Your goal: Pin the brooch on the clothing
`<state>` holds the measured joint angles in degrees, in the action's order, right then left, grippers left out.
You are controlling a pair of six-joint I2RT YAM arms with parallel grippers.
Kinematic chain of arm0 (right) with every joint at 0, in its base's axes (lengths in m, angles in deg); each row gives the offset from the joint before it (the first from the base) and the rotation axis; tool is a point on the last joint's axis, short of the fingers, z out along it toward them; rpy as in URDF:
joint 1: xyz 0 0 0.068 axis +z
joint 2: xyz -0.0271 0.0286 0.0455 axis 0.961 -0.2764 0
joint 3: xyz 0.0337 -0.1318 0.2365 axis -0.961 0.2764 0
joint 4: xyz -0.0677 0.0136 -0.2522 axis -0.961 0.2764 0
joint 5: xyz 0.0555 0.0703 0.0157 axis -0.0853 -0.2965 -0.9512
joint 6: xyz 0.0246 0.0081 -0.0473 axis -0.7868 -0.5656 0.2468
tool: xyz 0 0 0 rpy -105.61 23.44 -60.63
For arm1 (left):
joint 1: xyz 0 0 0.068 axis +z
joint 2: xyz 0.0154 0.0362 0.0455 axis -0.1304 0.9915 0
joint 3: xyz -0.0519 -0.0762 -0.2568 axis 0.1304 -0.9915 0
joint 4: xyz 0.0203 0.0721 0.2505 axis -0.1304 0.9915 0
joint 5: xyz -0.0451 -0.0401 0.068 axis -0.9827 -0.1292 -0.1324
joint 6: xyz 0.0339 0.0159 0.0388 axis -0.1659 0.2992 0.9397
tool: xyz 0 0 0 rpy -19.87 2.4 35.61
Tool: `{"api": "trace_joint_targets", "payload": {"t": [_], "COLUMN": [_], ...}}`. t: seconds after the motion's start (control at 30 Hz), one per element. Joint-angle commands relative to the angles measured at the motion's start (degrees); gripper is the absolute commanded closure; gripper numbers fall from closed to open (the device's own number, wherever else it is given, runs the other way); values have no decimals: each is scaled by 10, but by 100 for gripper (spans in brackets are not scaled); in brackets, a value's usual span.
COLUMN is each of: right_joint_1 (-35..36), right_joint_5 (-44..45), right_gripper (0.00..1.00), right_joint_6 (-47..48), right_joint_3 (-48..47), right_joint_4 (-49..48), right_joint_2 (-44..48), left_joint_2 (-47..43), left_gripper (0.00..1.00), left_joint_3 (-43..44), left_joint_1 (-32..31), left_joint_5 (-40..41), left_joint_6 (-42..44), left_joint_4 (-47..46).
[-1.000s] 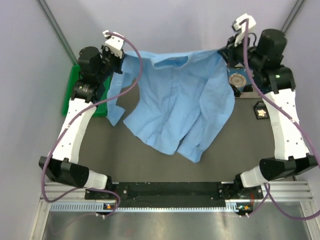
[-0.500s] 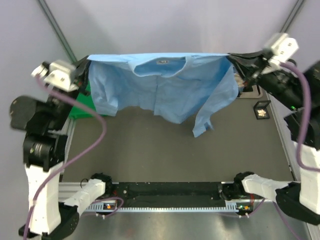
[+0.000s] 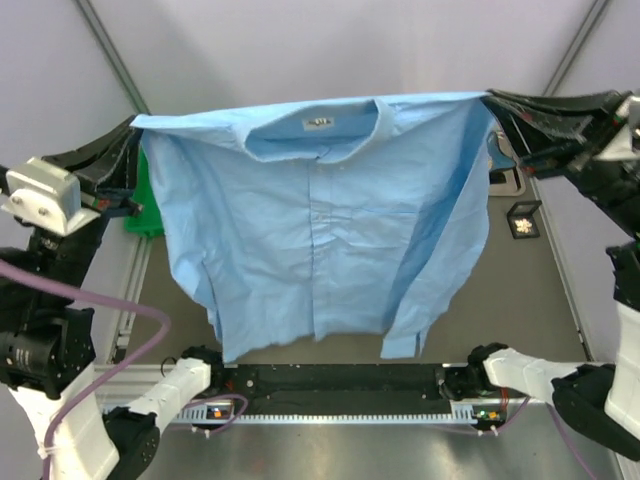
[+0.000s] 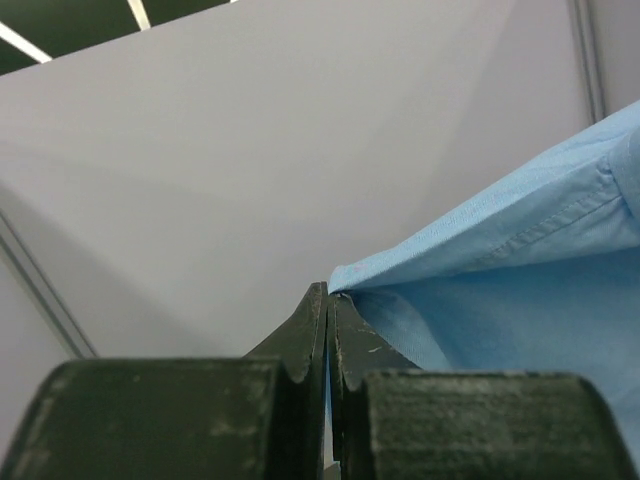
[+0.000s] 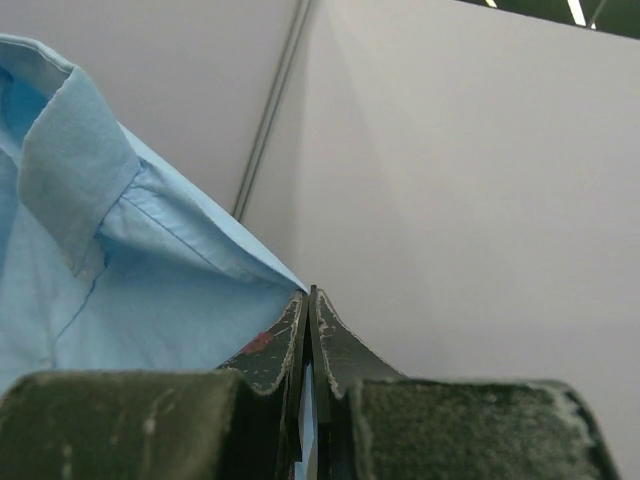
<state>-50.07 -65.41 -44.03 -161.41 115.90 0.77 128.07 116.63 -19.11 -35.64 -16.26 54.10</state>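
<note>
Top external: left gripper (image 3: 137, 127) and right gripper (image 3: 488, 98), pinching the shirt (image 3: 320, 230), have raised it.

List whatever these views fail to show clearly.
Top view: the brooch is too small to show its pin or shape.
Top view: the middle of the table is hidden behind the hanging shirt.
Top view: the green object is mostly covered by the shirt.
Wrist views: the frame cuts off the lower part of the shirt pinched in the left hand and right hand; the brooch is out of frame.
</note>
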Motion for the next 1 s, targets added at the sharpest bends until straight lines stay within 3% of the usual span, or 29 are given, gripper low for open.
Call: {"api": "trace_joint_targets", "payload": {"t": [0.0,0.3,0.43,0.57,0.63,0.67,0.7,0.77,0.8,0.83,0.97], "right_joint_1": [-3,-5,-24,-46,-54,-56,-57,-64,-67,-73,-95], "right_joint_5": [101,220,242,264,248,249,254,264,255,244,195], "right_gripper": [100,100,100,100,62,49,29,19,14,12,10], "right_joint_6": [1,63,67,34,32,31,32,29,29,32,47], "right_joint_3": [-11,103,163,143,103,80,54,-22,-37,-41,15], "right_joint_4": [-42,-83,-106,-104,-90,-56,-37,11,45,57,99], "right_joint_2": [-66,-205,-304,-424,-474,-522,-543,-584,-586,-580,-515], "left_joint_2": [54,151,255,395,480,510,560,594,600,599,562], "left_gripper": [100,100,100,100,97,93,77,57,41,34,25], "left_joint_3": [-2,-240,-313,-302,-265,-239,-185,-138,-120,-120,-132], "left_joint_1": [11,12,39,56,56,56,58,71,77,84,113], "left_joint_5": [120,206,133,87,85,99,107,108,102,93,37], "left_joint_6": [26,98,88,55,49,46,34,20,1,-3,-6], "left_joint_4": [24,-124,-200,-239,-224,-204,-185,-134,-128,-127,-83]}}
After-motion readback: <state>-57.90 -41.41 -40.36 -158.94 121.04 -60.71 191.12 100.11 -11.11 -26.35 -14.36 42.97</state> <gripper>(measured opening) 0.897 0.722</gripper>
